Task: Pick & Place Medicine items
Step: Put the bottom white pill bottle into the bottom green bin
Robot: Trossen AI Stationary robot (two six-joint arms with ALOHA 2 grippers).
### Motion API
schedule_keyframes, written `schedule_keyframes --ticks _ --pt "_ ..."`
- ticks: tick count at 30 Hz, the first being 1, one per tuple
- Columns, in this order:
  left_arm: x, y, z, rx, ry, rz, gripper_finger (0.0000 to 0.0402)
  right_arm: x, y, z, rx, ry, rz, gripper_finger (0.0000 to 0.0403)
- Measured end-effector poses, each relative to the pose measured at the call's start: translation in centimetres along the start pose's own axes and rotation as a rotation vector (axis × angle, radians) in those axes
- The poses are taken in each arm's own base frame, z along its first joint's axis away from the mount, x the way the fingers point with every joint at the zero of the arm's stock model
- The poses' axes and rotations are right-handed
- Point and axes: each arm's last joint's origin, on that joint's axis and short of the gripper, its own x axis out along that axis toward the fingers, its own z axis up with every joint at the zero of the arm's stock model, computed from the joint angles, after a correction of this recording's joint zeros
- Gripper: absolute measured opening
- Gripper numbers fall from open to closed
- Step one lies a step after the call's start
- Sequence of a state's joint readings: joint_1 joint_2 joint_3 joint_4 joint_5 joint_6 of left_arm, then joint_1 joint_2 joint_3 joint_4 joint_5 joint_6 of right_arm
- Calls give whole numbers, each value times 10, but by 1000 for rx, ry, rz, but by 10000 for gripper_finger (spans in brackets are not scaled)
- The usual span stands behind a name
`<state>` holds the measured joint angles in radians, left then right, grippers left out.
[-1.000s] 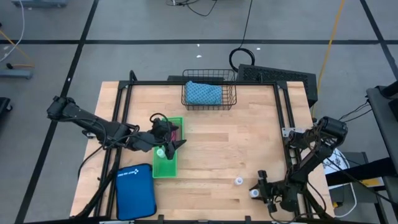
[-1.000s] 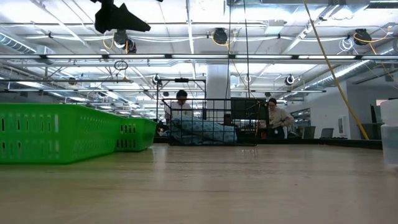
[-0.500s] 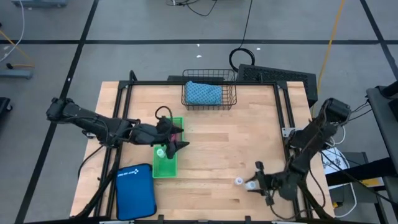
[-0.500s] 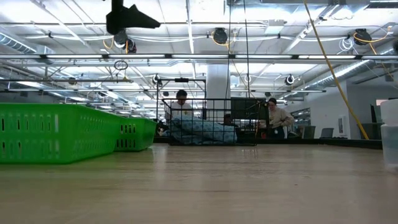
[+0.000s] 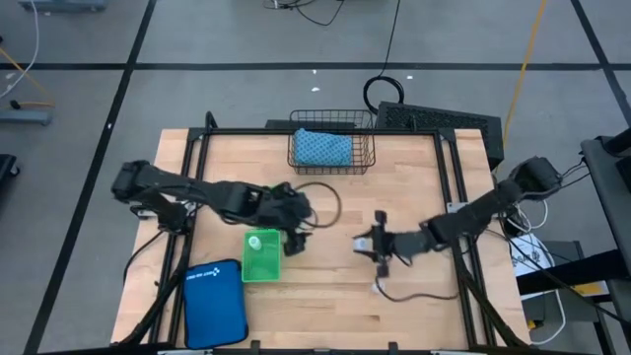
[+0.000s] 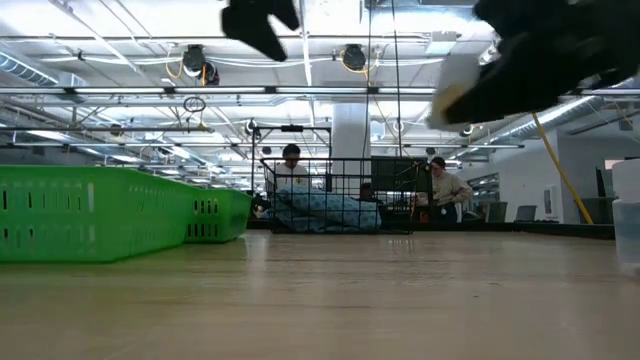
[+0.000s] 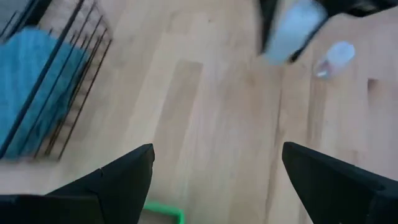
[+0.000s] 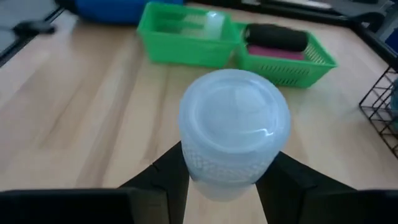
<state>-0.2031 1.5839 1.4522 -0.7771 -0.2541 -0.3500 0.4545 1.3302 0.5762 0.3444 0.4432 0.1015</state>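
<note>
My right gripper [image 5: 375,244] is shut on a small white round bottle [image 8: 233,134], above the middle of the table. A second white bottle [image 5: 378,288] stands on the table nearer the front edge. A third [image 5: 254,242] lies in the front one of two green baskets [image 5: 261,266]; the one behind it holds a black piece [image 8: 277,36] and a pink piece [image 8: 273,53]. The brown piece is not in view. My left gripper [image 5: 296,234] is open and empty, just right of the baskets and above the table. My right gripper pinches the bottle's ribbed body [image 8: 199,165] just under the cap, between its two fingers [image 8: 166,182]. The fingers come roughly level from the table's right side. The bottle is lifted clear of the table, its cap [image 8: 235,112] facing the wrist camera.
A blue zip pouch [image 5: 215,304] lies at the front left, beside the front green basket. A black wire basket [image 5: 332,148] with a blue cloth stands at the far edge. Bare wood lies between my two grippers. People sit in the room beyond the table [image 6: 448,188].
My right gripper has risen from the front right corner with one white bottle and carried it toward the table's middle; the other bottle has stayed in place. My left gripper has gone right, from over the green baskets to just beside them.
</note>
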Motion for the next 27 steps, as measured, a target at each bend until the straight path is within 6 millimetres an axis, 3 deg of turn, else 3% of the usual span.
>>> schedule_keyframes --ticks 5,11,18,24,27 --pt "24 -14 17 125 -1 -4 363 25 -22 2 35 -59 -3 145" --pt "54 -24 23 194 -63 -16 363 46 -25 -8 29 -84 -7 143" --pt "87 -33 20 375 -81 47 363 53 -23 -15 23 -75 -7 148" --pt "115 -37 15 359 -62 -15 363 53 -22 -14 15 -88 -7 143" --pt "119 -40 16 323 -76 -73 363 53 -22 -13 12 -89 -7 144"
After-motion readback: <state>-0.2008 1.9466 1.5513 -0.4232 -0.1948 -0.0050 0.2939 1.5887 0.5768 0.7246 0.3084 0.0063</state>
